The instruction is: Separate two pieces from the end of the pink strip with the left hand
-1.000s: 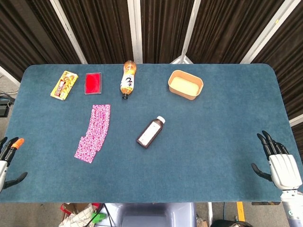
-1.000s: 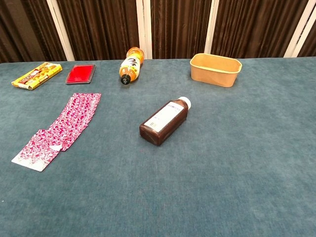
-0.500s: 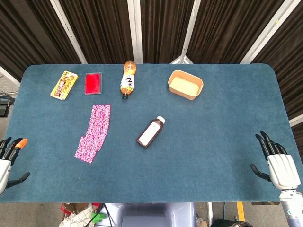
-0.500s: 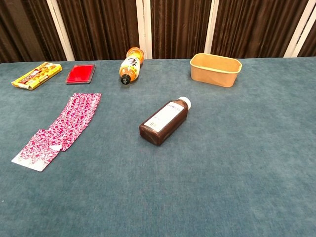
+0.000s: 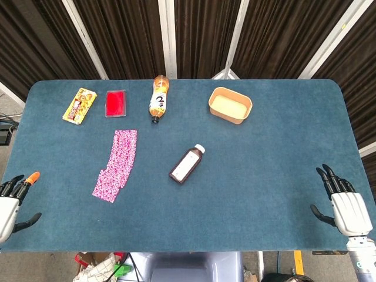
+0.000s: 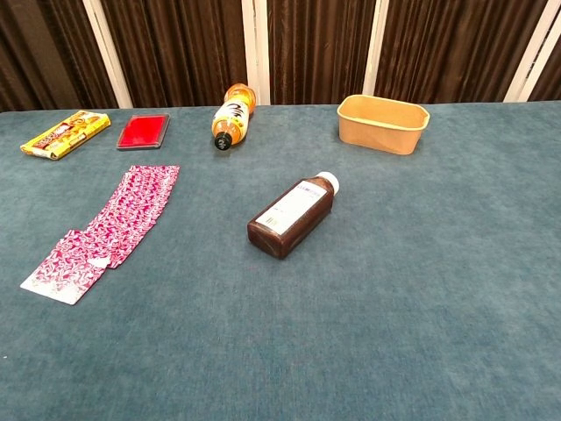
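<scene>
Dark curtains with pale uprights hang behind the blue-carpeted table (image 5: 276, 147). My left hand (image 5: 10, 202) sits at the near left corner, just at the table edge, fingers spread and holding nothing; one fingertip is orange. It shows only in the head view. My right hand (image 5: 346, 205) is at the near right corner, fingers likewise spread apart, palm empty, well apart from every object.

Outward from the left hand, the nearest thing is the pink strip (image 5: 116, 164), lying flat on the left half of the table, gently curved, its near end pointing toward the left hand but well apart from it. From the chest view that near end (image 6: 54, 274) looks slightly kinked against the rest of the run.

Beyond the strip, along the far edge: a yellow snack packet (image 5: 80, 105), a red flat case (image 5: 116, 103) just beside it, then an orange drink bottle (image 5: 159, 98) lying on its side. Mid-table lies a brown bottle (image 5: 187, 164) with a white cap, also on its side. A tan paper bowl (image 5: 230, 104) stands far right of centre.
</scene>
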